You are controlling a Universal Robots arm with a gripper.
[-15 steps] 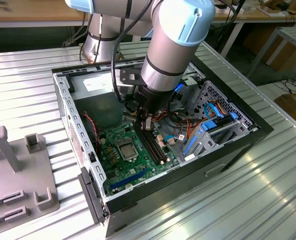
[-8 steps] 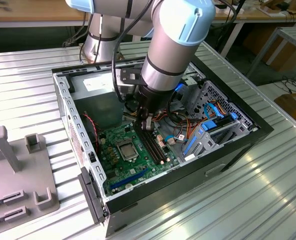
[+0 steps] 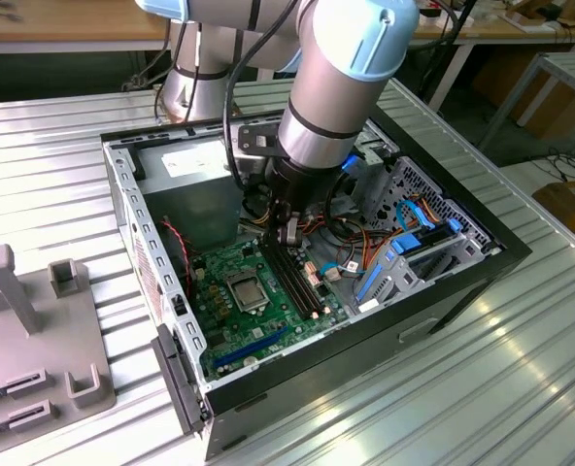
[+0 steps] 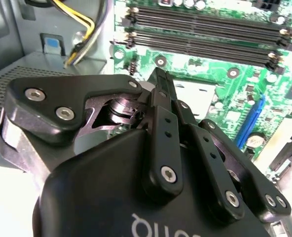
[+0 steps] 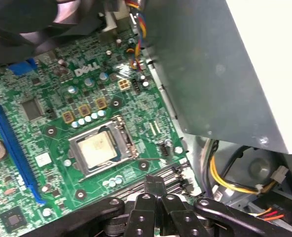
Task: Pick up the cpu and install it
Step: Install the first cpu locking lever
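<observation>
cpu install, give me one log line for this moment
gripper: shut, empty, over the memory slots | cpu: seated in socket | motherboard: in open pc case

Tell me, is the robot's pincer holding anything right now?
No. The pincer is shut with nothing between its tips, hanging above the memory slots. The cpu already sits in its socket on the green motherboard.
</observation>
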